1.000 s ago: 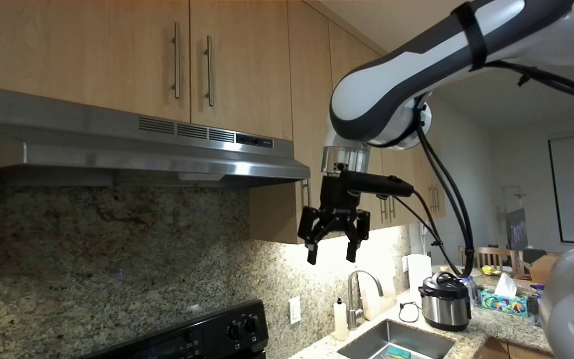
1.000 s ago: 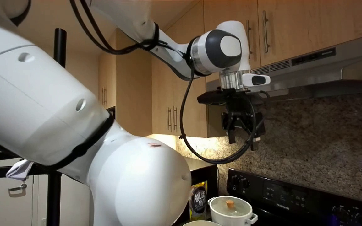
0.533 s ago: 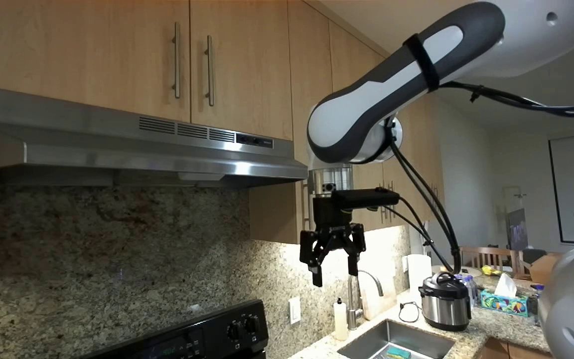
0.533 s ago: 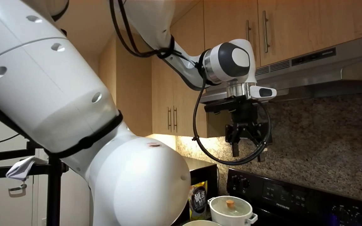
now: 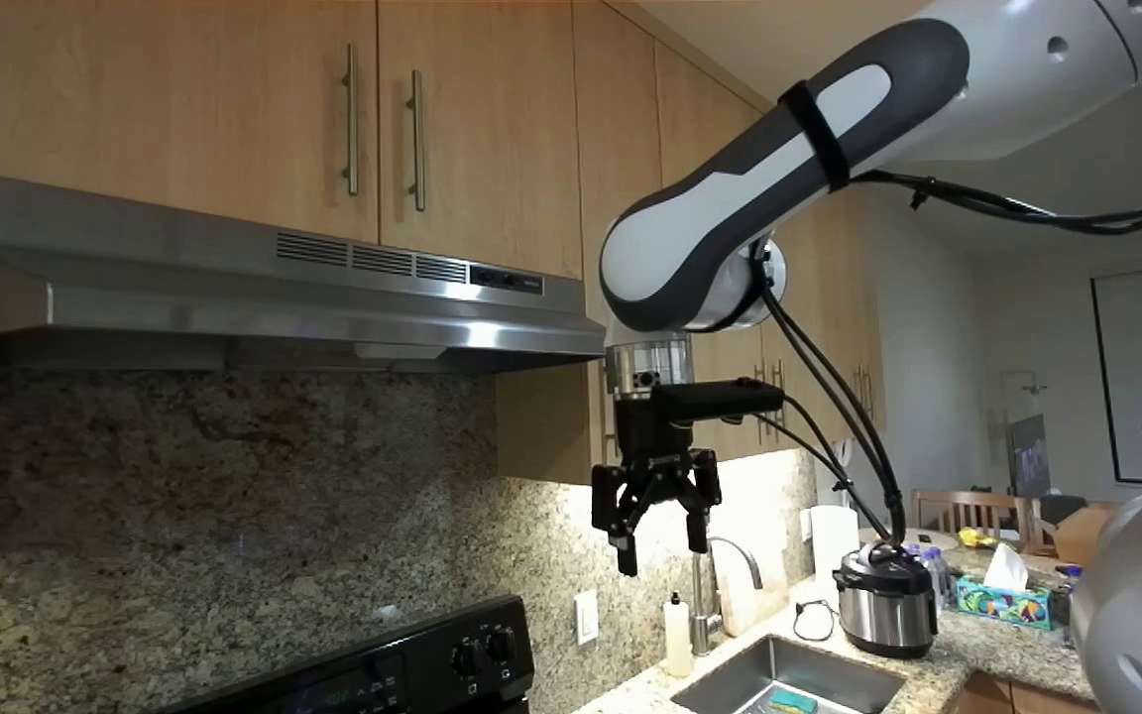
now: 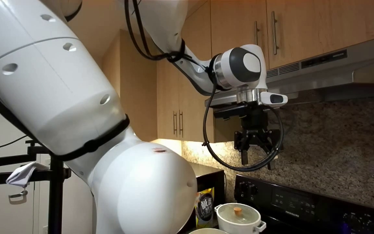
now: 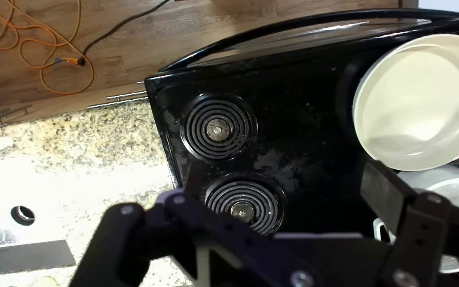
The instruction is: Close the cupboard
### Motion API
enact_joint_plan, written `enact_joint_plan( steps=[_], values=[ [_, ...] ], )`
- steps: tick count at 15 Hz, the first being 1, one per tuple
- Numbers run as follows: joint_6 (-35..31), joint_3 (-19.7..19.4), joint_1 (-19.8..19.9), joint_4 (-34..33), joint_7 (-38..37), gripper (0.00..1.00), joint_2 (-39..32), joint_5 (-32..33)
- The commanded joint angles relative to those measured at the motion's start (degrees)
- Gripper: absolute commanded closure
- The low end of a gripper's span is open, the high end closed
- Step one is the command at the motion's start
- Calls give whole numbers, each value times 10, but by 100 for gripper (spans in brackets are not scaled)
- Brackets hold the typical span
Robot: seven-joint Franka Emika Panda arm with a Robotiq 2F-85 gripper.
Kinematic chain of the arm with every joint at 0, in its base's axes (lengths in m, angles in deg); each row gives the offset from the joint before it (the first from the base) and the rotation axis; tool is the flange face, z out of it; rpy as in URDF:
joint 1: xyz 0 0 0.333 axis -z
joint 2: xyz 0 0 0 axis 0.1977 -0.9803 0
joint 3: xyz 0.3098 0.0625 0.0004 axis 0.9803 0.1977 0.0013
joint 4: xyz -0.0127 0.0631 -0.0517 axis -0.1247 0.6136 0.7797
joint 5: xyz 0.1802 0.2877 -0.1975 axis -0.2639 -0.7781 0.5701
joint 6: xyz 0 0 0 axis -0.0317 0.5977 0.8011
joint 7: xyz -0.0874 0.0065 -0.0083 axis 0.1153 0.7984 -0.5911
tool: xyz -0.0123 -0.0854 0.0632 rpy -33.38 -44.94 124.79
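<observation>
Cupboard [image 5: 274,109]: short, light wood, upper left in an exterior view; two flat doors [image 5: 165,99] lie flush and meet at a thin seam, each with a slim upright metal handle [image 5: 351,119].
Hood [image 5: 274,283]: steel, right under the cupboard.
Wall [image 5: 254,456]: speckled stone, beneath the hood.
Stove [image 5: 422,659]: black, in front of the wall; in the wrist view its top shows two coil burners [image 7: 218,129] and, to their right, a cream pan [image 7: 416,99].
Tall cabinets [image 5: 621,139]: light wood, right of the hood, hanging lower than the cupboard.
Switch plate [image 5: 586,616]: white, on the wall, right of the stove.
Gripper [image 5: 662,550]: black, pointing down; fingers [image 5: 627,555] spread with a wide gap between them, both lower than the hood and apart from the cupboard doors.
Soap bottle [image 5: 677,637]: upright, just beside the tap [image 5: 701,631].
Sink [image 5: 744,674]: steel, a blue-green sponge [image 5: 791,701] inside.
Arm [image 5: 779,164]: white and grey, slanting from upper right to the gripper.
Cooker [image 5: 886,610]: steel body, black lid, on the counter [image 5: 1007,652] right of the sink.
Tissue box [image 5: 1003,602]: patterned, right of the cooker.
</observation>
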Motion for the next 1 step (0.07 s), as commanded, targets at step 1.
enact_joint_plan(
  steps=[1],
  values=[
    [1, 5, 5, -1, 3, 0, 0, -3]
  ],
)
